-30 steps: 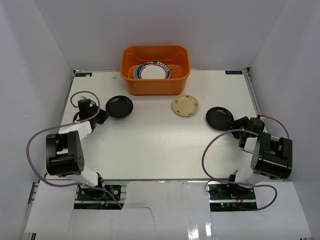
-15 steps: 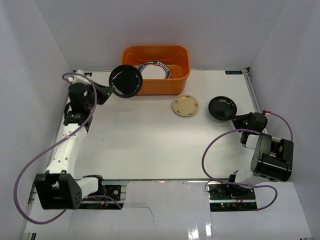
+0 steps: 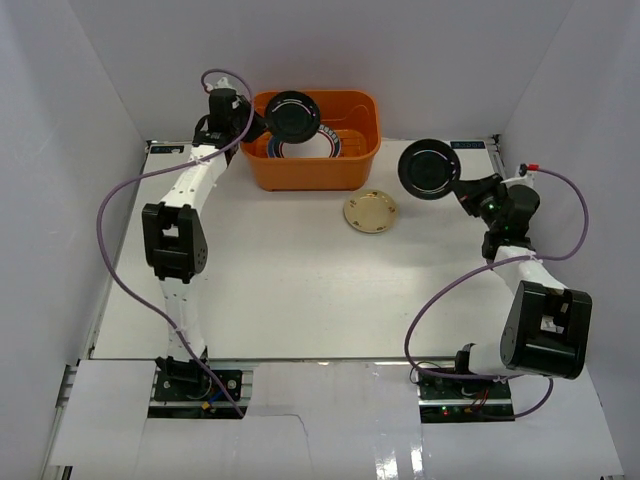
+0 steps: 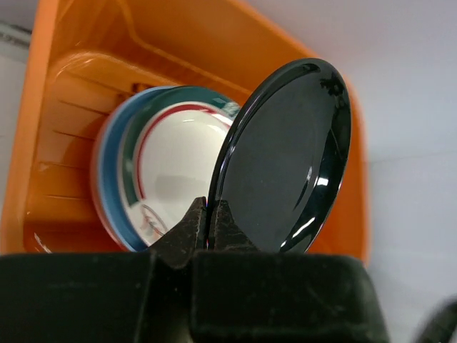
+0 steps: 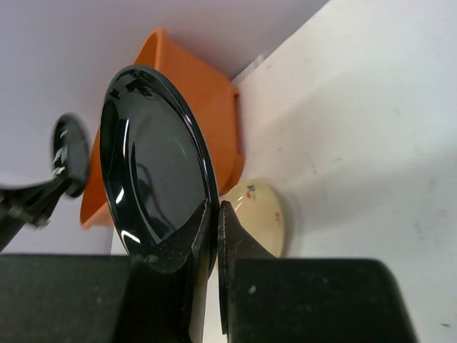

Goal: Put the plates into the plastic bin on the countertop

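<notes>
The orange plastic bin [image 3: 355, 160] stands at the back of the white countertop [image 3: 300, 290]. Inside it lie stacked plates, the top one white with a dark patterned rim [image 3: 312, 146]; they show in the left wrist view [image 4: 168, 168]. My left gripper [image 3: 262, 122] is shut on the rim of a glossy black plate [image 3: 293, 115] and holds it tilted over the bin's left part [image 4: 285, 157]. My right gripper [image 3: 462, 190] is shut on a second glossy black plate [image 3: 429, 168], held in the air right of the bin [image 5: 153, 171]. A small tan plate [image 3: 370, 212] lies on the countertop in front of the bin.
White walls enclose the countertop on the left, back and right. Purple cables loop from both arms. The bin's right wall [image 5: 207, 114] shows behind the right gripper's black plate, with the tan plate [image 5: 260, 214] below it.
My left arm has swung the black plate up and right from beside the bin to over it. My right gripper has lifted its black plate higher and toward the bin.
</notes>
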### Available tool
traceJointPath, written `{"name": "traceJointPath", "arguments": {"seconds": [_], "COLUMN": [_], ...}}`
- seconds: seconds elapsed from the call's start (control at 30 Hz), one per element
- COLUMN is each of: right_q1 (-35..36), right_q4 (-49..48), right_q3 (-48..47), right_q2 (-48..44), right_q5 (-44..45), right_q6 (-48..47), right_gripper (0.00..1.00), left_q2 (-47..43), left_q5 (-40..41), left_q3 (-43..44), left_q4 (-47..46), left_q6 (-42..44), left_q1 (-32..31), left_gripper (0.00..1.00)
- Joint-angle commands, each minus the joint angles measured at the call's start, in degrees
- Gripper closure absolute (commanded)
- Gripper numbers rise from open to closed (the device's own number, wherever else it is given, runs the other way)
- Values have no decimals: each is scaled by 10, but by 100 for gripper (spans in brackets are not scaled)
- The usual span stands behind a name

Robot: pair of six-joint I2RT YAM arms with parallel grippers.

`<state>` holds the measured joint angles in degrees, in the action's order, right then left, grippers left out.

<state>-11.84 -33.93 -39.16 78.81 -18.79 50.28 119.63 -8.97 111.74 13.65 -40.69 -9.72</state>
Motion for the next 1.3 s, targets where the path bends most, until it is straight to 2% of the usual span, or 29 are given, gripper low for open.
{"name": "traceJointPath", "arguments": {"seconds": [0.0, 0.1, 0.33, 0.37, 0.67, 0.87, 0.93, 1.03, 1.07, 1.17, 1.27], "right_q1": [41, 80, 167, 172, 206, 222, 233, 246, 248, 262, 277], "right_q4": [10, 29, 62, 61, 65, 70, 77, 84, 84, 82, 77], "right_q3": [-57, -96, -153, -155, -176, -199, -210, -231, -237, -256, -282], "right_q2": [-1, 13, 28, 30, 52, 68, 74, 84, 88, 104, 127], "right_q5": [-35, -31, -3, 2, 16, 21, 23, 34, 32, 38, 50], "right_q6": [-46, -71, -113, -114, -125, -128, -135, -141, -140, -141, -143], "right_gripper": [92, 92, 92, 92, 92, 92, 92, 92, 92, 92, 92], "left_q2": [46, 89, 126, 129, 127, 98, 78, 47, 39, -6, -68], "left_q5": [13, 0, -5, -5, -6, -8, -7, -11, -15, -18, -21], "left_q3": [81, 135, 143, 141, 113, 103, 91, 82, 81, 70, 30], "left_q4": [55, 59, 59, 59, 58, 52, 41, 27, 23, 8, -15], "left_q6": [23, 24, 24, 24, 24, 36, 37, 36, 38, 48, 54], "left_q1": [-8, -11, -20, -21, -21, -21, -21, -21, -21, -21, -21], "left_gripper": [100, 100, 98, 92, 71, 50, 38, 28, 20, 9, 6]}}
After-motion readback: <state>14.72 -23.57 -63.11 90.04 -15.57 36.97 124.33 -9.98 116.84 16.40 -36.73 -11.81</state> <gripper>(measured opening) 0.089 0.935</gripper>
